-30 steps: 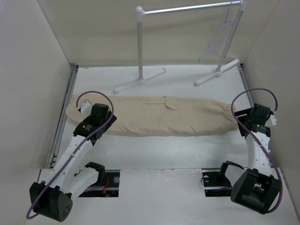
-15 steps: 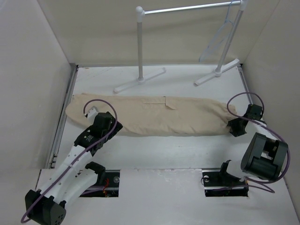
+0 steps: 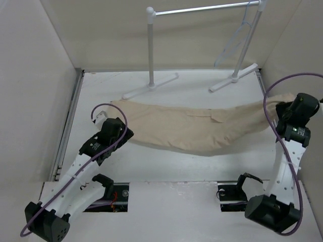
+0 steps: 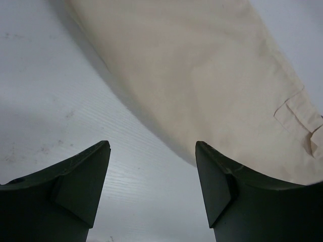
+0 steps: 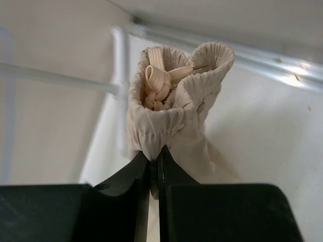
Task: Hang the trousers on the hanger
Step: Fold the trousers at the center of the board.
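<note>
Right gripper [image 5: 154, 156] pinches beige fabric trousers' [image 3: 192, 128] waistband, now lifted; left gripper [image 4: 151, 146] released, wide apart, empty. Thin pale triangular hanger [image 3: 230, 44] ahead: next.

A robotics lab test cell: a white desk [image 3: 202, 166] boxed by plain walls [image 3: 30, 75], carrying two cabled robot arms [image 3: 81, 166].

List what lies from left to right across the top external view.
left end effector → left rack post → hanger → right end effector. The trousers stretch across most of that run, so they have no single place in the order.
</note>
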